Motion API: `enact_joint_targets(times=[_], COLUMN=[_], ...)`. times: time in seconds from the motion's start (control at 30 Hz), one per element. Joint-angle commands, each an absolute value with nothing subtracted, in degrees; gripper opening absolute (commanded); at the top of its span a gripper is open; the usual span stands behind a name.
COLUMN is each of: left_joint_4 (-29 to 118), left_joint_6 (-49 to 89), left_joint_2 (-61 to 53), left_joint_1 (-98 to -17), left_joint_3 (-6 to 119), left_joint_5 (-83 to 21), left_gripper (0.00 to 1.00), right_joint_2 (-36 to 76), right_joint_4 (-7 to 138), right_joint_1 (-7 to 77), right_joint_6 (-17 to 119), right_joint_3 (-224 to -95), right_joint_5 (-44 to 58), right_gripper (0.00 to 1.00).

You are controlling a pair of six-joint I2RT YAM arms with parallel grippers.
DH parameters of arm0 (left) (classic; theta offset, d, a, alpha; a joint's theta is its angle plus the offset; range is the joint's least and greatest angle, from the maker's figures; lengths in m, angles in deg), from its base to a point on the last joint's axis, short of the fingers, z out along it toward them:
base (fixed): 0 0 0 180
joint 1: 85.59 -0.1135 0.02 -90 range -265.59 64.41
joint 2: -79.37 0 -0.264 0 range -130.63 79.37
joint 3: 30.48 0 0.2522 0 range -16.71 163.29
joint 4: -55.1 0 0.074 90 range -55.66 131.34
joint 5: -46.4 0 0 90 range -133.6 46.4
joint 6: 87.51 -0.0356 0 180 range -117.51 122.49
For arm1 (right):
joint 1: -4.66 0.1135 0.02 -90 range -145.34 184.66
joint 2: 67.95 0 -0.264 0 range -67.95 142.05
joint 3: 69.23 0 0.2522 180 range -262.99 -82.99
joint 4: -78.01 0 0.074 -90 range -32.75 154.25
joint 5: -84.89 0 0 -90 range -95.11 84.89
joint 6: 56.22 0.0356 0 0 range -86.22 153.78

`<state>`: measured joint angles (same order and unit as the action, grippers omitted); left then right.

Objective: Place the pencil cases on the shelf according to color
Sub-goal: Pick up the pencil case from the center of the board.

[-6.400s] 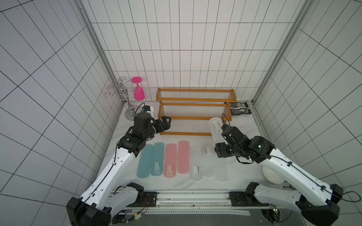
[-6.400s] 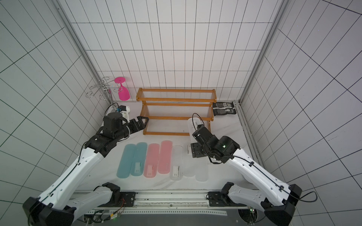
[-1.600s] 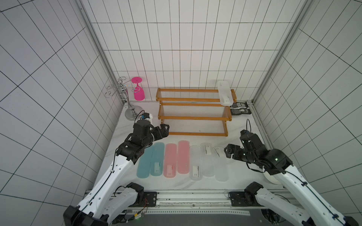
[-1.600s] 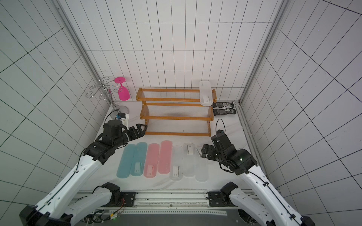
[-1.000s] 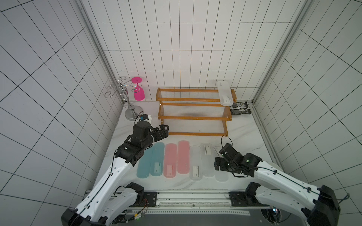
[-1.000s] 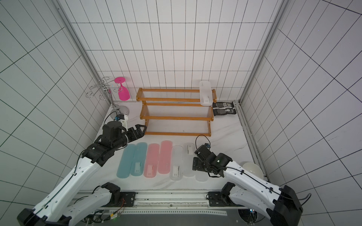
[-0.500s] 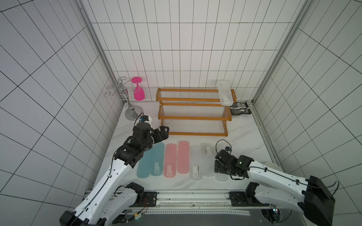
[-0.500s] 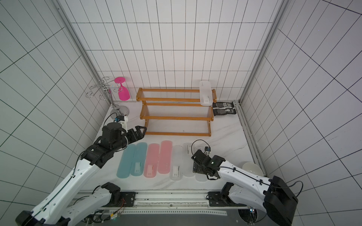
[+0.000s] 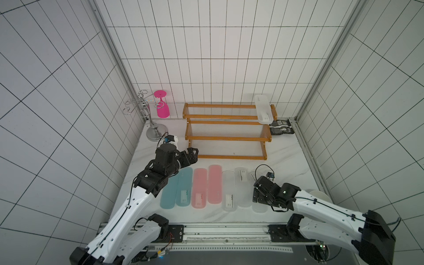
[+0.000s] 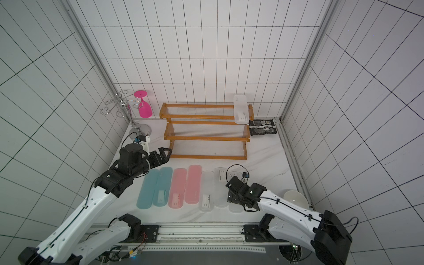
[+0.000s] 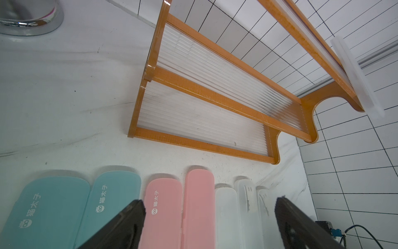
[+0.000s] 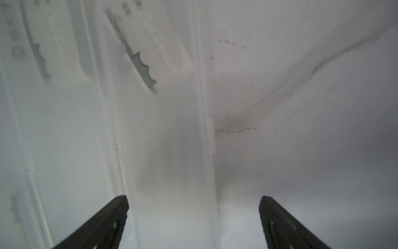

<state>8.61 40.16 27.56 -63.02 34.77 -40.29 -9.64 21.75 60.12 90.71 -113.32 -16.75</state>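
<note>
Right wrist view: clear case (image 12: 168,151) ungripped

Right gripper (image 12: 193,200) gapes wide, empty, astride the row's (image 9: 206,190) 3 o'clock clear case. Left gripper (image 9: 193,156) likewise spread, holding nothing, at the shelf's (image 9: 226,137) 8 o'clock. One white case (image 9: 263,110) lies on the top tier, 3 o'clock end.

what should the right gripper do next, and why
Probably lower the right gripper slightly and shut it on the outermost long translucent clear-white plastic pencil case. Its jaws stand open astride that case, which lies flat on the white table; a matching clear-white case already rests on the top tier of the orange-brown wooden shelf.
</note>
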Motion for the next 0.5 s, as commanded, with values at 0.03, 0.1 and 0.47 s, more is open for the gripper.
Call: enact_joint_targets(times=[0.03, 0.1, 0.47], left_joint_4=[13.21, 14.47, 14.34], left_joint_6=[39.66, 39.8, 38.01], left_joint_2=[26.85, 26.21, 22.92], left_joint_1=[-62.82, -62.79, -62.74], left_joint_3=[33.34, 33.01, 34.8], left_joint_5=[-40.05, -39.99, -38.85], left_gripper=[0.98, 0.98, 0.98], right_joint_2=[-4.32, -1.77, -6.12], right_joint_4=[21.91, 23.75, 14.63], right_joint_1=[59.81, 59.77, 54.84], right_joint_6=[89.9, 89.83, 96.44], right_joint_3=[-114.88, -115.15, -114.59], right_joint_5=[-15.5, -15.22, -17.25], right_gripper=[0.99, 0.99, 0.99])
